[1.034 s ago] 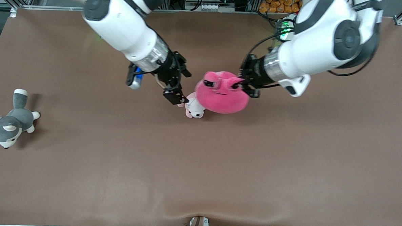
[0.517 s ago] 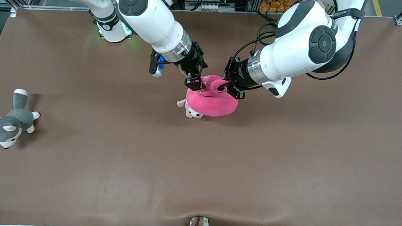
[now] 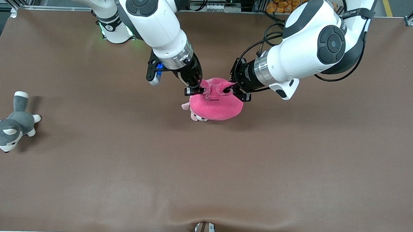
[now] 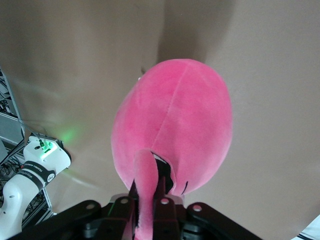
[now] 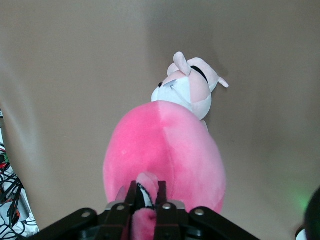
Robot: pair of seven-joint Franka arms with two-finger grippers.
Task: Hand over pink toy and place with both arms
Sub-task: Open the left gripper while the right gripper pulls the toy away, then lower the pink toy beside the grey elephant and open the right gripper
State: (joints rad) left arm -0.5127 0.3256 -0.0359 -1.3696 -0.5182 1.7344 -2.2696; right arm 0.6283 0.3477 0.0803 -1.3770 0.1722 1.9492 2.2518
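Front view, toy: the pink toy (image 3: 216, 106) hangs between both arms over the middle of the table (image 3: 204, 171), lifted by its two ears.
Front view, left gripper: the left gripper (image 3: 234, 90) is pinched tight on one ear.
Front view, right gripper: the right gripper (image 3: 198, 90) is pinched on the second ear.
Front view, surroundings: a small puppy (image 3: 194, 112) lies directly under the toy, half hidden by it; a grey husky (image 3: 8, 126) lies well apart, toward the right arm's end.
Left wrist view: fingers (image 4: 161, 186) closed on a thin pink ear; the round body droops below, over bare table.
Right wrist view: fingers (image 5: 162, 192) closed on the second ear; the puppy (image 5: 187, 92) shows just past the body.
Handling: likely light, soft and squashy; the ears look like the handiest holds, though thin fabric could slip.
In the way: the puppy below could be bumped if the toy is set down here.
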